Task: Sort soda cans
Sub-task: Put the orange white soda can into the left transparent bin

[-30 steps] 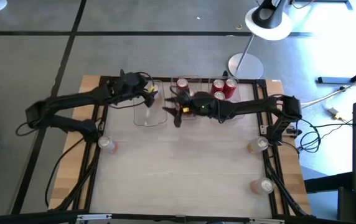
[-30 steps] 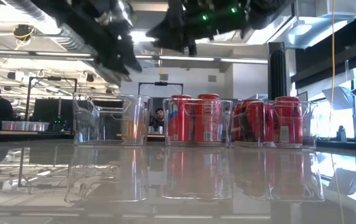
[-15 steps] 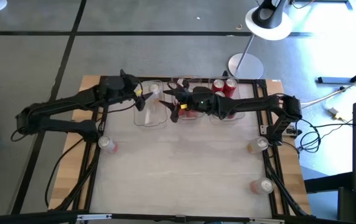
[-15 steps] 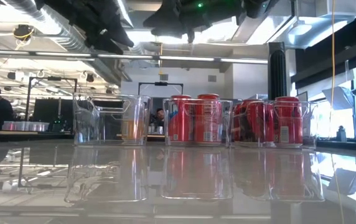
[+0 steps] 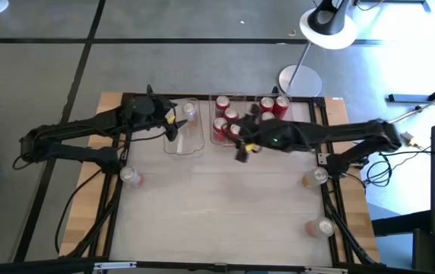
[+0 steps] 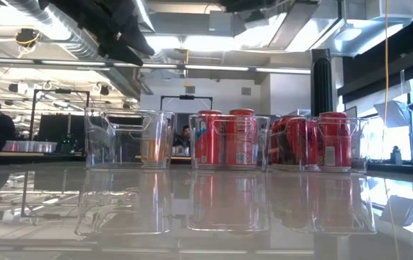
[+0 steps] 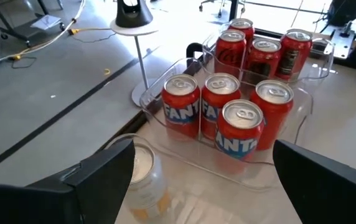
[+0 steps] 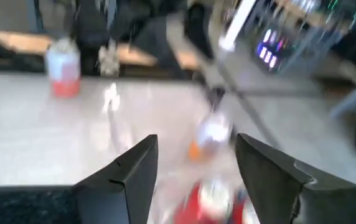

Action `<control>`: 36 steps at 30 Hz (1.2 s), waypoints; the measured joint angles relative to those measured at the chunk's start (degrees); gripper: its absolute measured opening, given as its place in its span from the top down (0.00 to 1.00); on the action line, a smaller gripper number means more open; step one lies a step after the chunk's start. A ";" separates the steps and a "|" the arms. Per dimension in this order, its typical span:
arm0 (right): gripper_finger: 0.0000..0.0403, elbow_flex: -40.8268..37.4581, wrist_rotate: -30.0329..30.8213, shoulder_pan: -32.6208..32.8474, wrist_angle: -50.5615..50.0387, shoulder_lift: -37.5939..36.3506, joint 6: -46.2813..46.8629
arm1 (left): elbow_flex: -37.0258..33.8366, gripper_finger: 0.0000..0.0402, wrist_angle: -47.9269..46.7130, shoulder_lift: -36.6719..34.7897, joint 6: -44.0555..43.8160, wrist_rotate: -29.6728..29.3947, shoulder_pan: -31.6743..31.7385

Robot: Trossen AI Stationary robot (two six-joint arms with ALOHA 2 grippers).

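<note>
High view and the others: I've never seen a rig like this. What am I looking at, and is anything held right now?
Two dark robot arms work at a table. The high view looks straight down, the low view looks level across the tabletop, and each wrist view rides on one arm. Three clear bins sit at the far edge: one holds a silver can, and two hold red cans. Three loose cans sit near the sides. The left tool and right tool are open and hold nothing.

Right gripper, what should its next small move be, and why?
Probably swing the right gripper toward the nearest loose can by the table's right edge. The fingers are open and empty, and that can sits outside the bins, unsorted.
</note>
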 joint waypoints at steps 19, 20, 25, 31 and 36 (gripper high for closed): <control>0.11 -0.11 -13.51 19.92 -71.83 -4.74 43.78 | 0.00 0.09 0.54 0.02 -4.41 -0.01 -0.37; 0.10 -0.11 -13.34 20.97 -72.81 -4.74 43.78 | 0.00 0.09 0.54 0.02 -4.57 -0.01 -0.35; 0.10 -0.11 -16.58 24.82 -72.74 -4.70 43.07 | 0.00 0.09 0.52 0.02 -3.98 0.01 -0.35; 0.10 -0.83 -19.60 26.37 -76.37 -5.02 41.83 | 0.00 0.09 0.50 0.03 -4.66 0.01 -0.40; 0.10 -6.50 -20.86 26.30 -76.47 -9.35 41.80 | 0.00 0.09 0.19 0.06 -4.12 0.00 -0.40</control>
